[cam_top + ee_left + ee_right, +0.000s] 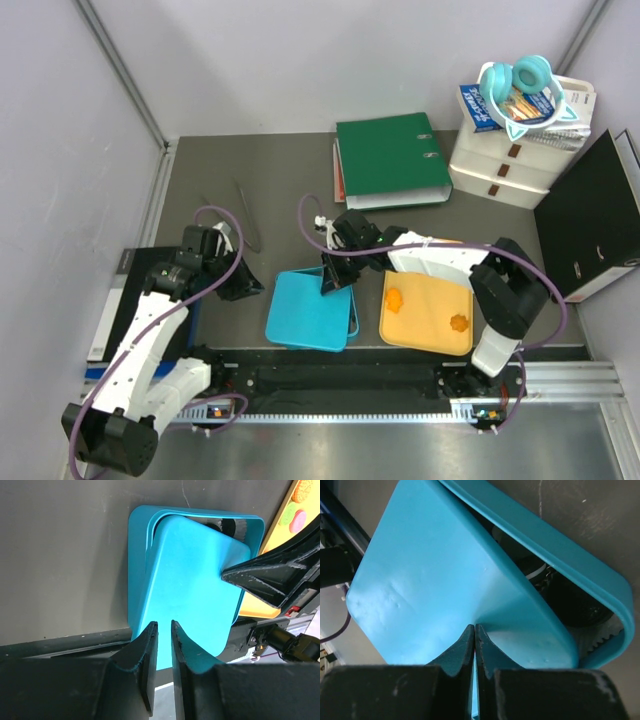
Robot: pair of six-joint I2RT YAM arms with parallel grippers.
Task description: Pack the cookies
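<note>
One lid (435, 580), top touched by closed right claw (475, 628), tilted over blue box (580, 565): advise levelling, then pressing corners evenly; left claw (164, 628) barely parted, empty.

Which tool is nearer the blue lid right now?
Right. The right tool is shut and touching the lid, which rests tilted on the box. The left tool sits by the lid's left side, slightly open, apparently not gripping it.

The teal lid (445, 595) hides most inside the box (600, 575), possibly cookies (572, 607).
</note>
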